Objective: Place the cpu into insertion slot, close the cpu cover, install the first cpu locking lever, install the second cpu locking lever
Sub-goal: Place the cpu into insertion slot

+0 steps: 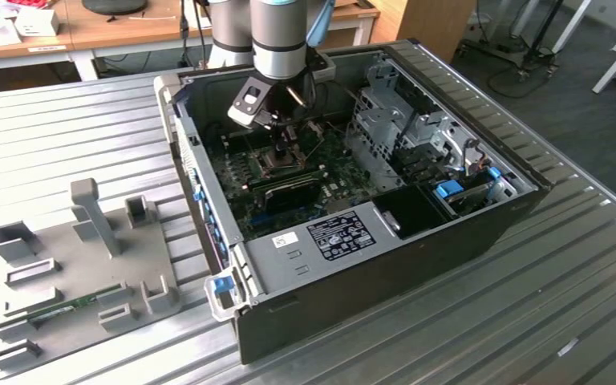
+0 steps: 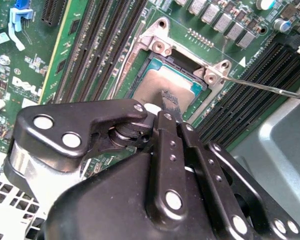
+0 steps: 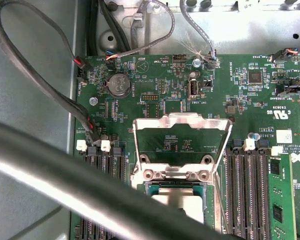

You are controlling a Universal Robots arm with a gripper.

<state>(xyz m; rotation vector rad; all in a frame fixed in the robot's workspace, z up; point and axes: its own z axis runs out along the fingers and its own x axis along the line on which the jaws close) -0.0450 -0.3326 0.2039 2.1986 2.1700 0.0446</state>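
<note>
The cpu [image 2: 157, 82] lies flat in the insertion slot [image 2: 138, 75], its silvery top [image 3: 182, 206] showing in both wrist views. The cpu cover [image 3: 182, 120] stands raised on its hinge at one edge of the slot [image 3: 146, 189], with green board visible through its window. My gripper [image 2: 169, 100] hangs just above the cpu's near edge, its dark fingers drawn together into one tip with nothing between them. In the exterior view the gripper [image 1: 283, 155] reaches down into the open computer case onto the motherboard. A thin metal locking lever [image 2: 270, 87] juts out sideways beside the slot.
Long black memory slots [image 2: 97, 45] flank the socket on both sides. Cables [image 3: 50, 85] run along the case wall. A drive cage [image 1: 404, 120] and the case walls [image 1: 196, 184] box in the arm. A grey fixture plate [image 1: 83, 265] lies at the exterior view's left.
</note>
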